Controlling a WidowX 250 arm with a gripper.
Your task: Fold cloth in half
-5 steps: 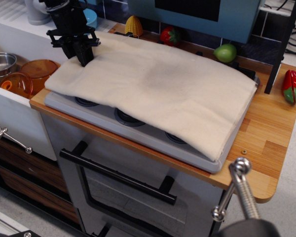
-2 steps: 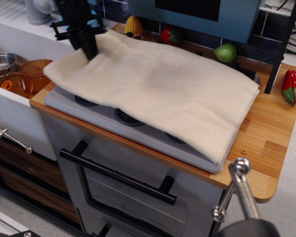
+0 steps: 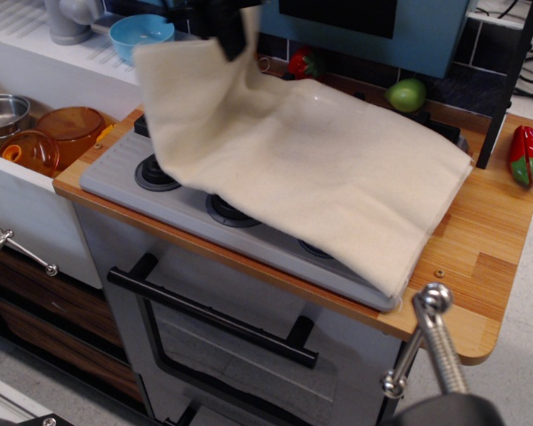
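Observation:
The cream cloth (image 3: pixel 320 169) covers most of the grey toy stovetop (image 3: pixel 173 191). Its left end is lifted high off the stove and hangs in a curved flap (image 3: pixel 195 98). My black gripper (image 3: pixel 234 31) is at the top of the frame, shut on the cloth's lifted edge; most of the gripper is cut off by the top of the frame. The right part of the cloth still lies flat, reaching the stove's right front corner. The left burners are uncovered.
Sink at left holds a steel bowl (image 3: pixel 2 115) and orange bowls (image 3: pixel 58 133). A blue bowl (image 3: pixel 140 34) sits behind. Toy strawberry (image 3: pixel 306 62), green fruit (image 3: pixel 406 94) and red-green pepper (image 3: pixel 527 155) lie along the back and right of the wooden counter (image 3: pixel 480 240).
The gripper has risen and moved right, carrying the cloth's left edge up off the stove. The left burners came into view and the blue bowl is no longer hidden.

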